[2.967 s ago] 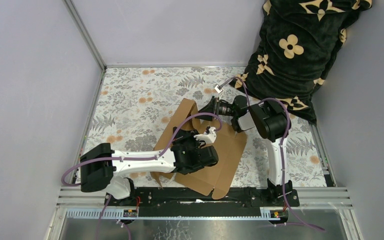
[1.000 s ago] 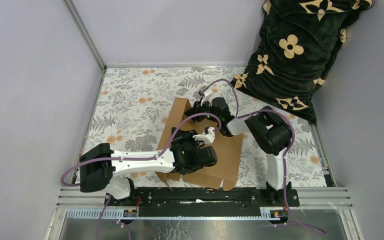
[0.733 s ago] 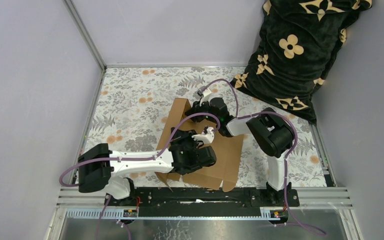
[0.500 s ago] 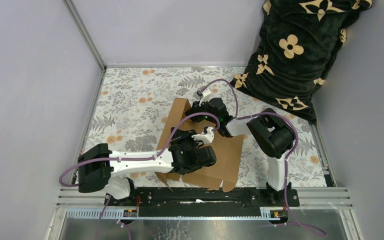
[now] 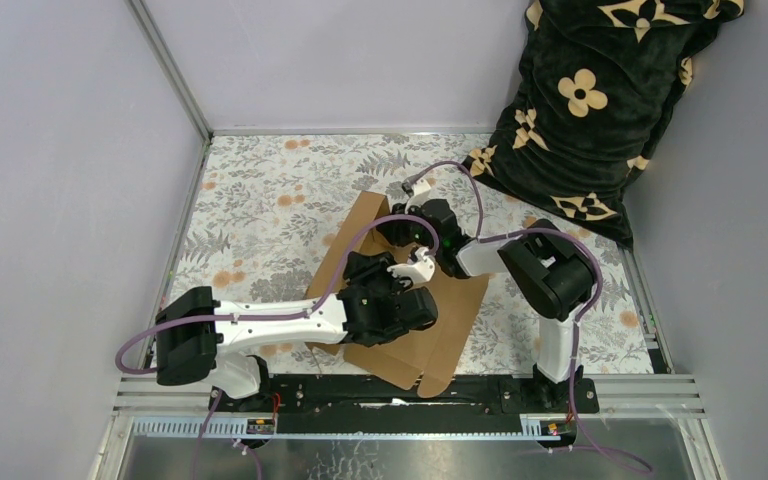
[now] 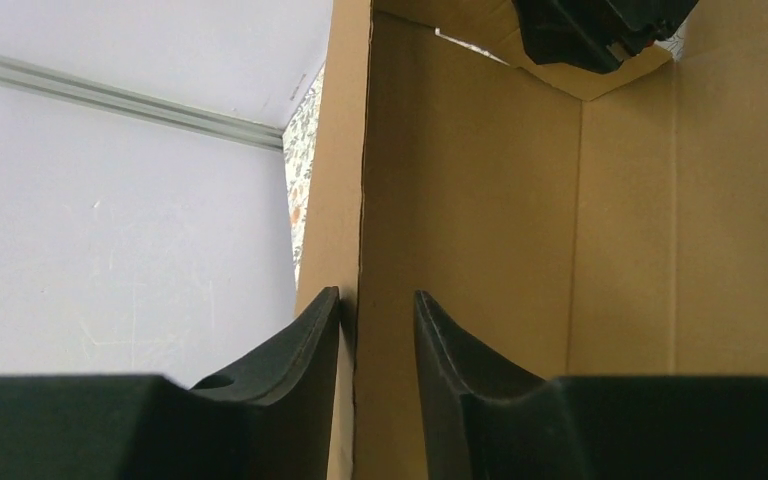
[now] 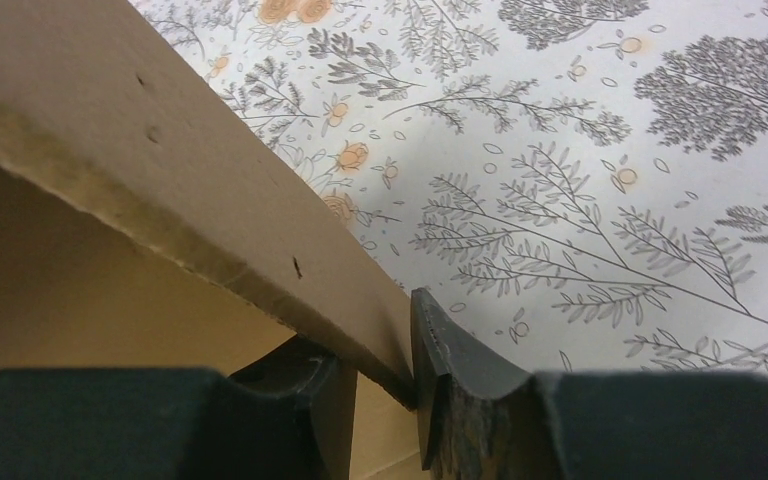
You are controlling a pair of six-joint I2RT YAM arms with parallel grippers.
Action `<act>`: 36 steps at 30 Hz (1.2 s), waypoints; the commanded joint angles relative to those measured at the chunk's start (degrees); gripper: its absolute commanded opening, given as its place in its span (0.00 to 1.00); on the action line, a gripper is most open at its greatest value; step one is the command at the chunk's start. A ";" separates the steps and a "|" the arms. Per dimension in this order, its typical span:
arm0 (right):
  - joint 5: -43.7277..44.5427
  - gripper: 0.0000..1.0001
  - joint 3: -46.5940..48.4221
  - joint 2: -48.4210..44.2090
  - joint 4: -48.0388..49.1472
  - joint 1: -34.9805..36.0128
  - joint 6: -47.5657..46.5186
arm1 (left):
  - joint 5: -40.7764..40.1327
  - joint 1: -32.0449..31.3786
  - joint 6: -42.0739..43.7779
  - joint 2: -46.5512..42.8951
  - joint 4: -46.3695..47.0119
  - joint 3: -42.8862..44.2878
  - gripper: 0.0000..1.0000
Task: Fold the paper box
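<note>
The paper box (image 5: 445, 320) is a brown cardboard sheet lying partly folded at the table's middle, with one side panel raised. In the left wrist view that raised panel (image 6: 480, 200) runs away from me and its thin edge stands between my left gripper (image 6: 378, 305) fingers. The jaws are open: one pad rests near the edge and a gap shows at the other. My right gripper (image 7: 375, 335) is shut on a thick flap (image 7: 140, 150) at the box's far end. From above, the left gripper (image 5: 365, 268) and right gripper (image 5: 397, 233) sit close together over the box.
A floral mat (image 5: 260, 200) covers the table. A black blanket with beige flowers (image 5: 600, 100) is heaped at the back right. Grey walls close in the left and back. A metal rail (image 5: 640, 385) runs along the near edge by the arm bases.
My left gripper has gone from shut to open on the side panel. The box has turned a little, its near corner swinging left. The right gripper has closed on the flap.
</note>
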 commanded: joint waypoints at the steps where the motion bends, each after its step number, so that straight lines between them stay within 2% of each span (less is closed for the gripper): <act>1: 6.98 0.11 -2.08 -2.11 -5.13 0.80 2.94 | 1.29 -0.88 -3.76 -0.86 1.25 1.85 0.39; 13: 19.15 0.07 -9.09 -8.40 -8.92 3.64 4.49 | -3.33 -0.87 -7.01 -5.69 1.22 4.50 0.47; 20: 25.10 0.05 -15.48 -16.49 -11.97 4.58 3.77 | -5.06 -0.80 -7.09 -9.33 5.29 5.24 0.50; 27: 29.30 0.05 -16.73 -26.00 -19.92 4.56 -0.06 | -7.77 -0.03 -6.64 -12.25 8.28 4.40 0.52; 32: 32.82 0.05 -16.08 -31.56 -27.09 4.56 -2.09 | -12.64 1.24 -10.52 -16.09 7.71 3.08 0.55; 36: 36.08 0.05 -17.35 -35.66 -31.67 4.56 -3.14 | -12.27 5.56 -18.19 -20.64 5.37 1.46 0.56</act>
